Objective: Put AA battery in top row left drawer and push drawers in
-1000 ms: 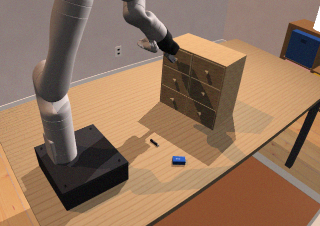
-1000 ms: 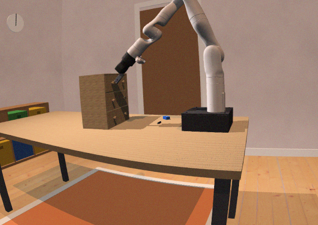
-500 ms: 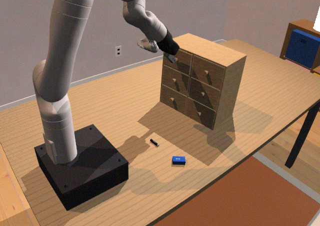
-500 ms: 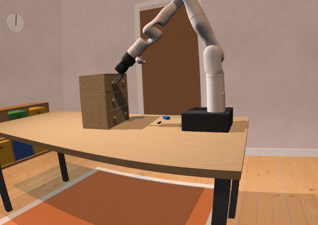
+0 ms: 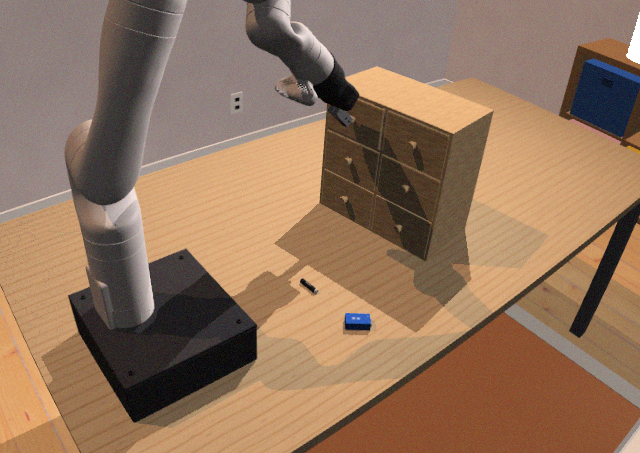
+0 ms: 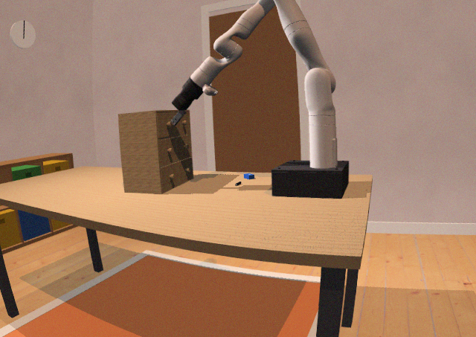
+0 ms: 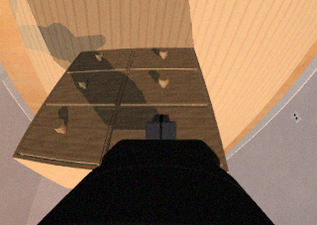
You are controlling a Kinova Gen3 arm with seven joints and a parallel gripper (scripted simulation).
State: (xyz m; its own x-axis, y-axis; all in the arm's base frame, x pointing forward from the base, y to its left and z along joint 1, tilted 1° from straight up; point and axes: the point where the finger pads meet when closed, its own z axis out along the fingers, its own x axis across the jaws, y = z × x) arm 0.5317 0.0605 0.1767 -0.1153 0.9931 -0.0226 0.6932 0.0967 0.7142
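Observation:
The AA battery (image 5: 309,286) (image 6: 238,183), small and dark with a light end, lies on the table in front of the chest (image 5: 413,97) (image 6: 140,152) (image 7: 64,176). The chest stands upright and all its drawers look pushed in. My gripper (image 5: 346,122) (image 6: 174,123) (image 7: 161,123) is shut, with nothing seen between its fingers. It points slantwise down at the top-left drawer (image 5: 371,115) (image 7: 193,128), its tips close beside that drawer's knob (image 6: 169,123). Whether they touch the knob or the front I cannot tell; the wrist view hides the knob behind the fingers.
A small blue box (image 5: 357,321) (image 6: 248,176) lies on the table (image 5: 206,190) (image 6: 215,210) near the battery. The robot's black base (image 5: 191,370) (image 6: 303,183) stands opposite the drawer fronts. The top-right drawer's knob (image 5: 412,144) (image 7: 60,128) sticks out beside the gripper.

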